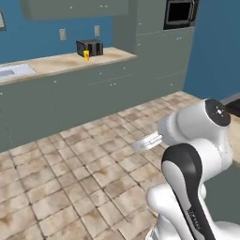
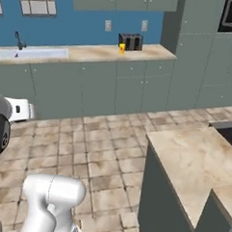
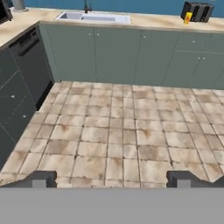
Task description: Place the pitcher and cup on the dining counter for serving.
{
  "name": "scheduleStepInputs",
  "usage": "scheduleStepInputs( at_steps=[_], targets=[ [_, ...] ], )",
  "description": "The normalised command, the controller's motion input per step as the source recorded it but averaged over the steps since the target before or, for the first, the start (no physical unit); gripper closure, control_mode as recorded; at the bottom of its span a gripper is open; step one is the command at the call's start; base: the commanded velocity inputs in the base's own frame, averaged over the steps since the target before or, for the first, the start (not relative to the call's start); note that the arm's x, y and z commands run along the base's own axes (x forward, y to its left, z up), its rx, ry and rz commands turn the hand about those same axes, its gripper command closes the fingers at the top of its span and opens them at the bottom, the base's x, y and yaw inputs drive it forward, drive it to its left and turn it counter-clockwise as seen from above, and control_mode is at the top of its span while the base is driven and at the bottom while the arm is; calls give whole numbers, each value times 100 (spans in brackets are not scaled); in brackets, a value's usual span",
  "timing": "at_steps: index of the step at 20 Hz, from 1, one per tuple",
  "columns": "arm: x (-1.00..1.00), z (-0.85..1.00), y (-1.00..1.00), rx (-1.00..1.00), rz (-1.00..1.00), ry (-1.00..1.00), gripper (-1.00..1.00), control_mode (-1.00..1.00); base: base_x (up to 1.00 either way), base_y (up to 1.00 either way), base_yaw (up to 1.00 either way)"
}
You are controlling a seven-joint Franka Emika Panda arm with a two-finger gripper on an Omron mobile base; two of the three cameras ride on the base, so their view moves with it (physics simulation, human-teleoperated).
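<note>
Mottled tile floor [image 3: 118, 131], cylindrical yellow cup [image 3: 187, 18]

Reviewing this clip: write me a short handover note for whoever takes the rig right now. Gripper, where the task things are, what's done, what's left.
Gripper: open, holding nothing, aimed at the tiled floor well short of the far counter.
Cup: yellow, on the far counter, just in front of the black toaster, right of the sink.
Pitcher: I can't make it out in these views.
Dining counter: beige top, near right in the right base view.
Done: nothing placed yet.
Left: reach the far counter, fetch the cup, find the pitcher, set both on the dining counter.
</note>
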Motion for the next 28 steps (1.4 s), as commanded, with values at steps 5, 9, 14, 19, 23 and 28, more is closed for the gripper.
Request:
scheduleStepInputs(
  at_steps=[5,9,14,19,23,28],
  targets=[
    [0,0,0,0,0,0,-100,100,100,-43,0],
    [0,0,0,0,0,0,-100,100,100,-34,0],
    [0,0,0,0,0,0,-100,100,100,-9,4],
    [0,0,0,0,0,0,-100,100,100,13,29],
    [0,0,0,0,0,0,-100,100,100,7,37],
    [0,0,0,0,0,0,-100,100,100,6,33]
  ],
)
